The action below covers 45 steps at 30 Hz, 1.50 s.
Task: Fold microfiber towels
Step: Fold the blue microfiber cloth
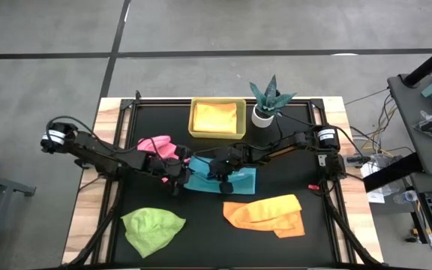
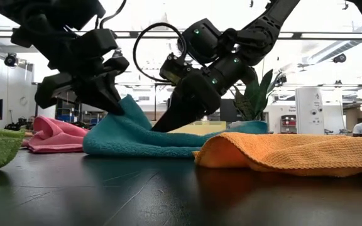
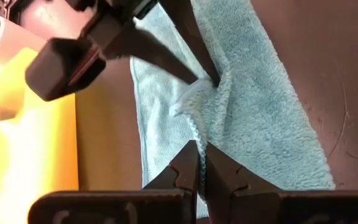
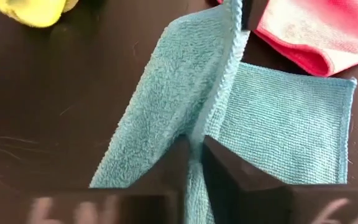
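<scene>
A turquoise-blue towel (image 1: 235, 180) lies mid-table, one edge drawn up into a ridge (image 2: 127, 107). My left gripper (image 3: 201, 155) is shut on one end of that ridge. My right gripper (image 4: 194, 152) is shut on the other end, which sits lower (image 2: 162, 125). The pink towel (image 1: 158, 145) lies bunched behind the left gripper. A lime green towel (image 1: 152, 227) and an orange-yellow towel (image 1: 267, 214) lie crumpled near the front edge. Another orange-yellow towel (image 1: 216, 116) lies in the yellow tray (image 1: 193, 129). My left gripper pinches the turquoise towel's hemmed edge (image 3: 194, 132) between its two fingers, slanting down from the table's left. That part stands lifted in a peak (image 2: 126, 102), while the rest of the towel lies on the table. My right gripper pinches the same hemmed edge (image 4: 201, 124) farther along, between its two fingers, slanting down from the table's right. The edge runs up as a fold from these fingers toward the left gripper, and cloth drapes to the table on both sides.
A small teal spiky plant in a white pot (image 1: 265, 105) stands at the back beside the yellow tray. Black tabletop shows at the far right (image 1: 306, 161) and between the green and orange-yellow towels (image 1: 205, 225).
</scene>
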Each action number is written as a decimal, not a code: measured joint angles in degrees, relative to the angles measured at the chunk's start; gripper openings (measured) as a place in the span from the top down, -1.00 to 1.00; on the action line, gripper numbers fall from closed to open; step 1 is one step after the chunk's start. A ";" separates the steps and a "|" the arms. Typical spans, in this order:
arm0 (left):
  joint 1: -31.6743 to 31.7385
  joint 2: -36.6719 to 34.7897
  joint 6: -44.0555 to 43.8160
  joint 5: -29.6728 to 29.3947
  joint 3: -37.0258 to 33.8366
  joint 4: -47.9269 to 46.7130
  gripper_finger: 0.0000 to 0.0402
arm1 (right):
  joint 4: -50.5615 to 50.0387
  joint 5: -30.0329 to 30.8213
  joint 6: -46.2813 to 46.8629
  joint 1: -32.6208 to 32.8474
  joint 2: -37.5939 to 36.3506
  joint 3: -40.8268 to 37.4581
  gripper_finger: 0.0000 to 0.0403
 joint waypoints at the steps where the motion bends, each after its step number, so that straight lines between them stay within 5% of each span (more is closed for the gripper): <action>1: 0.00 0.11 0.00 0.00 -0.11 -0.01 1.00 | -0.02 0.01 -0.45 0.00 0.00 0.00 0.90; 15: 0.76 1.22 -3.14 -0.42 -0.32 0.11 1.00 | -4.23 10.29 -5.54 -0.92 -2.84 1.28 0.96; 20: 1.69 1.22 -7.48 -8.94 -0.32 0.27 1.00 | -7.74 15.91 -7.02 -1.13 -2.80 3.15 0.96; 24: 2.82 1.23 -8.91 -9.34 -0.34 0.00 0.99 | -8.62 17.65 -7.21 -1.41 -2.69 3.68 0.96; 32: 3.89 5.33 -11.06 -9.01 -0.38 0.03 0.69 | -8.60 23.07 -6.98 -1.38 -2.69 3.72 0.96; 45: 4.94 8.73 -13.20 -9.20 -0.38 -0.60 0.32 | -9.17 23.10 -4.28 -1.64 -2.69 3.72 0.87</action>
